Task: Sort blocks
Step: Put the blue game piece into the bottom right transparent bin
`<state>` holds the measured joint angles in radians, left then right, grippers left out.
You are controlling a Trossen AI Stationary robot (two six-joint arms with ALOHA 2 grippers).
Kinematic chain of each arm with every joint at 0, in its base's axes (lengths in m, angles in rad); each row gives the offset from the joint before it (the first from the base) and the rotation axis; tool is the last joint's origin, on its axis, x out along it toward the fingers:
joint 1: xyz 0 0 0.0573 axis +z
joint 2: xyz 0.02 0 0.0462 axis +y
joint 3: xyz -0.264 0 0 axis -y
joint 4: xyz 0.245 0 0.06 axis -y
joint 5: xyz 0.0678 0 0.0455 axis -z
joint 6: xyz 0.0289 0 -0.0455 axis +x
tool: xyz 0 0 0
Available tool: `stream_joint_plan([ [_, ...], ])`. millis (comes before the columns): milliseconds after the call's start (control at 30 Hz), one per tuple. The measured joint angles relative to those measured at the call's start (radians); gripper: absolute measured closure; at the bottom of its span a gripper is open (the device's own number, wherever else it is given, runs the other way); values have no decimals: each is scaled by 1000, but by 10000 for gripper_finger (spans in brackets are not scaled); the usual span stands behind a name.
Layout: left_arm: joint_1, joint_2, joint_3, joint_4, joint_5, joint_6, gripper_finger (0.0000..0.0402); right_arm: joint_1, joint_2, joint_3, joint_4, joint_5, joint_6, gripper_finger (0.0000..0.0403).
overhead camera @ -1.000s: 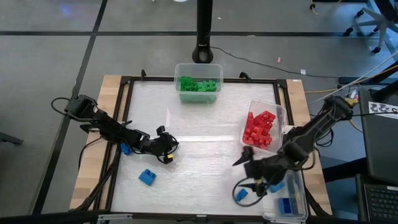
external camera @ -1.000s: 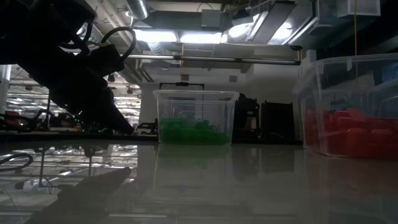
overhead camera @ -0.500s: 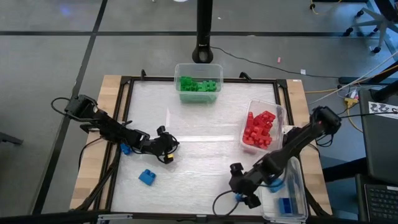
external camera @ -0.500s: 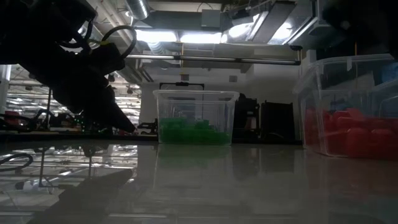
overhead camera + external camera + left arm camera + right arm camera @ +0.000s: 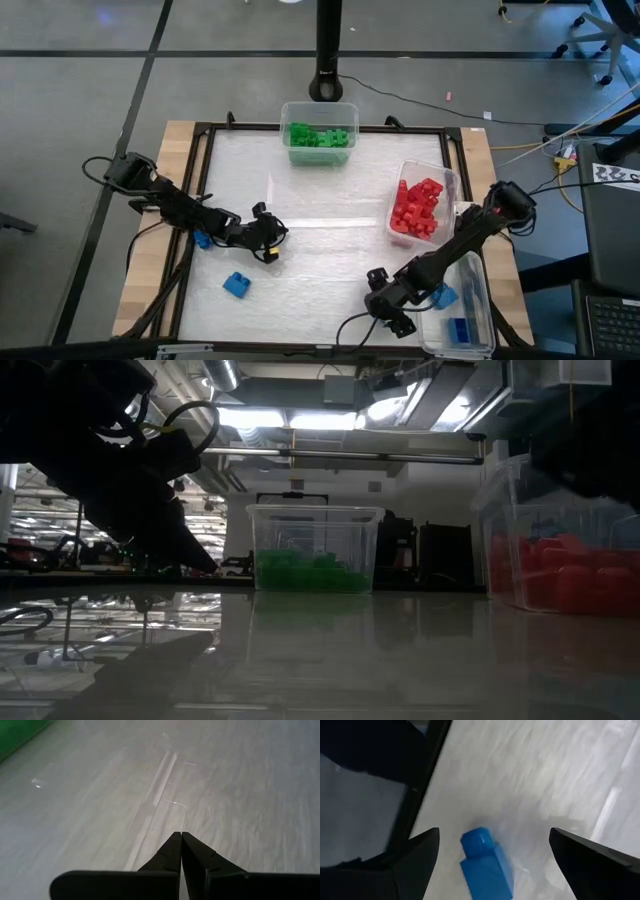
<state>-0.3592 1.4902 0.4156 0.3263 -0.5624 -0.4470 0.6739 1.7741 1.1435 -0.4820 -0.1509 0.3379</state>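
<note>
My right gripper [image 5: 386,303] is open near the table's near edge, to the left of the blue tub. In the right wrist view its fingers [image 5: 494,832] stand wide on either side of a blue block [image 5: 485,865] that lies on the table. They do not touch it. In the high view the gripper hides that block. A second blue block [image 5: 237,285] lies on the table to the near left. My left gripper [image 5: 268,238] [image 5: 180,836] is shut and waits over bare table left of centre, touching nothing.
Three clear tubs stand on the table. The one with green blocks [image 5: 319,133] [image 5: 315,550] is at the far edge. The one with red blocks [image 5: 424,205] [image 5: 560,555] is on the right. The one with blue blocks [image 5: 460,318] is at the near right corner. A black frame [image 5: 200,180] rims the table.
My right gripper has swung from beside the red tub toward the table's near edge and a little left, and has come down over the blue block, which it now covers in the high view. The left arm has kept still.
</note>
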Motion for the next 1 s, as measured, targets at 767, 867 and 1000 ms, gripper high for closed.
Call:
stream_joint_plan([
  [767,0,0,0,0,-8,17,400,16,119,5,-73,56,-160,34],
  [867,0,0,0,0,-8,17,400,16,120,4,-85,85,-175,61],
  [1000,0,0,0,0,-8,17,400,14,121,2,-94,118,-224,130],
])
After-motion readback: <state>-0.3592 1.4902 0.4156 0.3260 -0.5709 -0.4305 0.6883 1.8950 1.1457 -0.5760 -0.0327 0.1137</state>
